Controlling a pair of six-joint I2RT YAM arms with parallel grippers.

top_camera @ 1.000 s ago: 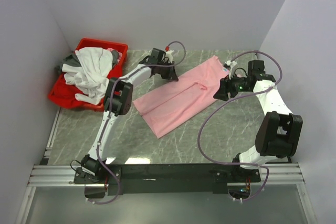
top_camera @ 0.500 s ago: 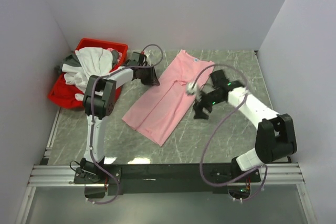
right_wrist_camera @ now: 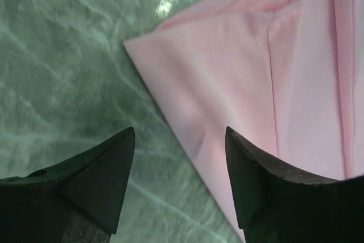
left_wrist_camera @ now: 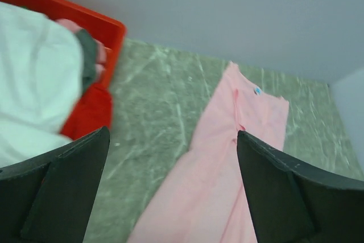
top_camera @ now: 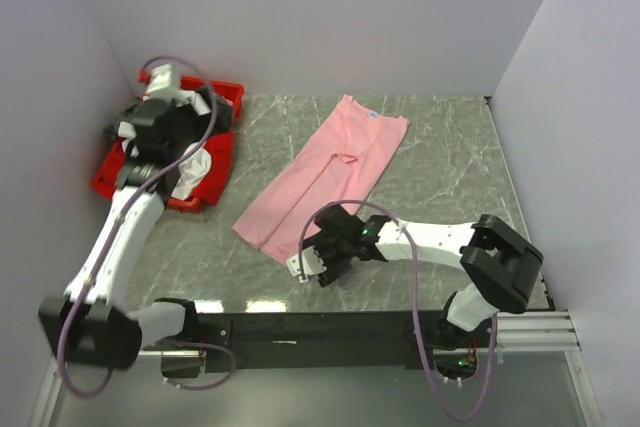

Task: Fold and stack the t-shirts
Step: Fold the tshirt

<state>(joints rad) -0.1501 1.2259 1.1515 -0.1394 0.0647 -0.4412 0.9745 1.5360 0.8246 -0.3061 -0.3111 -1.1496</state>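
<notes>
A light pink t-shirt (top_camera: 325, 172) lies on the table in a long narrow diagonal strip, its collar end far right. It also shows in the left wrist view (left_wrist_camera: 227, 163) with a small blue mark near the collar. My left gripper (top_camera: 203, 114) hangs open and empty over the red bin, well left of the pink shirt (left_wrist_camera: 172, 135). My right gripper (top_camera: 318, 265) is low at the shirt's near end, open; the pink hem edge (right_wrist_camera: 193, 135) lies between its fingers, not gripped (right_wrist_camera: 179, 132). White t-shirts (left_wrist_camera: 34, 78) and a dark grey one (left_wrist_camera: 88, 49) fill the bin.
The red plastic bin (top_camera: 226, 93) stands at the back left against the side wall, and its rim (left_wrist_camera: 85, 18) shows in the left wrist view. Green marble table (top_camera: 450, 167) spreads to the right of the shirt. White walls close in the back and both sides.
My left gripper opened, let go of the pink shirt and swung left over the bin. The right arm swept from the collar end down to the shirt's near end.
</notes>
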